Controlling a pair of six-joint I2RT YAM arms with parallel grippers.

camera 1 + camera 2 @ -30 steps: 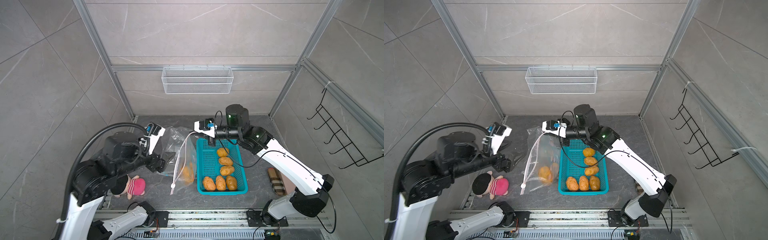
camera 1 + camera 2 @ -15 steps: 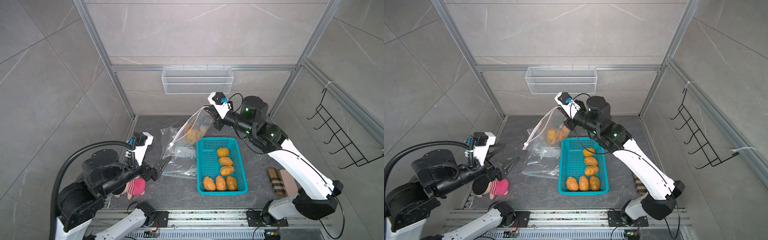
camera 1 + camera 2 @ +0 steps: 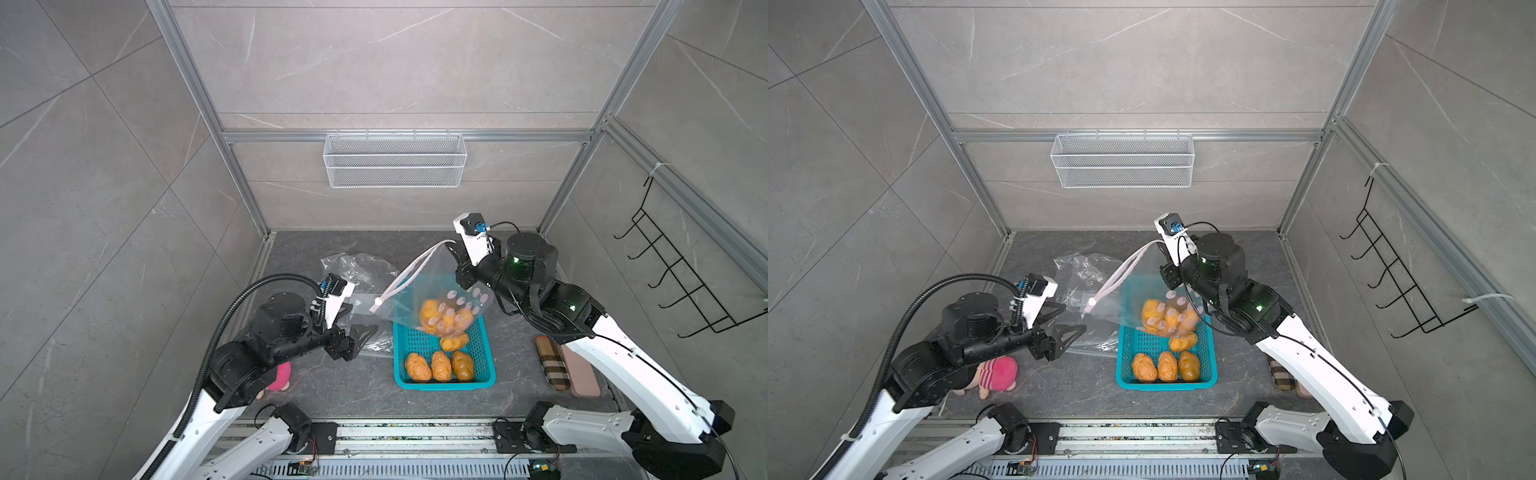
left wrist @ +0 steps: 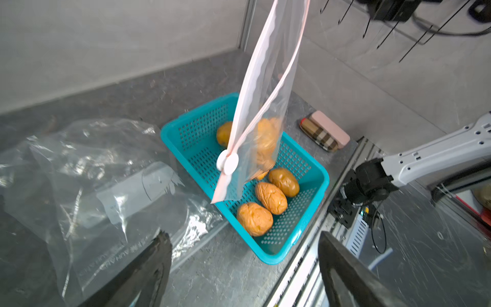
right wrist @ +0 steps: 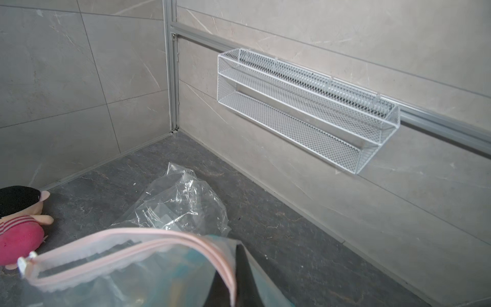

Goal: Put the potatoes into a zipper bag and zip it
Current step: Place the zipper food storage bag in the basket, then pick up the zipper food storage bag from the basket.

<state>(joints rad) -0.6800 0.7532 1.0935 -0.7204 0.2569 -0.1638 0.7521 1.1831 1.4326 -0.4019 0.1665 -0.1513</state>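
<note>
My right gripper point(image 3: 452, 250) is shut on the top corner of a clear zipper bag point(image 3: 419, 286) with a pink zip strip, which hangs tilted above the teal basket point(image 3: 440, 385). Orange potatoes point(image 3: 442, 318) sit bunched in the bag's low end. The white slider point(image 4: 227, 163) is at the bag's lower free corner and the mouth gapes. Several more potatoes point(image 3: 1167, 365) lie in the basket. My left gripper point(image 3: 365, 332) is open and empty, left of the basket and just below the slider. In the right wrist view the right gripper point(image 5: 235, 276) pinches the strip.
Crumpled clear plastic bags point(image 3: 357, 270) lie on the table left of the basket. A pink plush toy point(image 3: 996, 372) lies under my left arm. A plaid case and a pink case point(image 3: 552, 368) lie right of the basket. A wire shelf point(image 3: 395, 160) hangs on the back wall.
The right gripper lifted the bag off the table, swung it up to the back, then out over the basket. The left gripper drew back, then moved right toward the bag's slider, staying open.
</note>
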